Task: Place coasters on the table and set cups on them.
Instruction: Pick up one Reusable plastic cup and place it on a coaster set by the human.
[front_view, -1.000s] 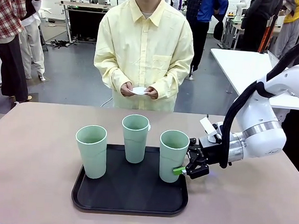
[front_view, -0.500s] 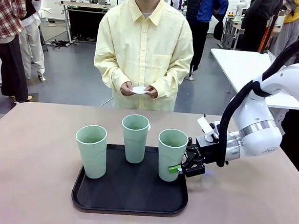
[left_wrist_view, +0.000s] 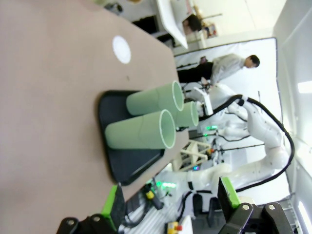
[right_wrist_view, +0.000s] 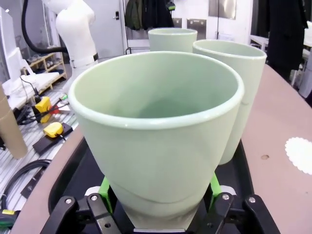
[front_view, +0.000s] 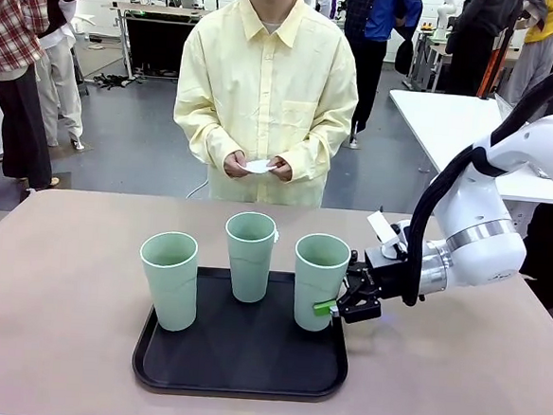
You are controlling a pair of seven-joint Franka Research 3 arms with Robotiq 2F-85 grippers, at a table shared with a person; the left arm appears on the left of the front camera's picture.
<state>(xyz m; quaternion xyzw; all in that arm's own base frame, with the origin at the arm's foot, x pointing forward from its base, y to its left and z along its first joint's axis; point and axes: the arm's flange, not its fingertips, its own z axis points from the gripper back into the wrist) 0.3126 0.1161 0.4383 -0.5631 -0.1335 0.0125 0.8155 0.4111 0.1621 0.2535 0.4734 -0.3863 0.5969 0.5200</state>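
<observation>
Three cups (left_wrist_view: 141, 130) are standing upright at one black tray (front_view: 237, 361): left cup (front_view: 169, 281), middle cup (front_view: 250, 256), right cup (front_view: 321, 282). All are looking alike: pale mint-green, matte, handleless, tapering toward the base.

One right gripper (front_view: 331, 307) is clamping the right cup low on its wall. In the right wrist view (right_wrist_view: 160, 197) its green pads (right_wrist_view: 104, 190) are pressing both flanks. Whether that cup's base is resting on the tray I cannot tell.

One left gripper (left_wrist_view: 170, 200) is hanging off to the side, jaws standing apart, nothing between them.

The tray is a rounded square with a shallow raised rim, lying on the table (front_view: 59, 325), a beige-pink matte top with rounded corners.

Two coasters are showing. One table coaster (left_wrist_view: 121, 49) is lying flat on the bare tabletop beyond the tray's far side, apart from every cup. It is a thin white disc with a scalloped, doily-like edge (right_wrist_view: 300, 153). The held coaster (front_view: 258, 166) is sitting between the hands of one person (front_view: 265, 93) in a pale yellow shirt, who is standing at the far edge. Whether that is a single disc or several I cannot tell.

Beyond, a grey floor is stretching back, one white table (front_view: 453, 125) is standing at the right, and several other people are standing about.
</observation>
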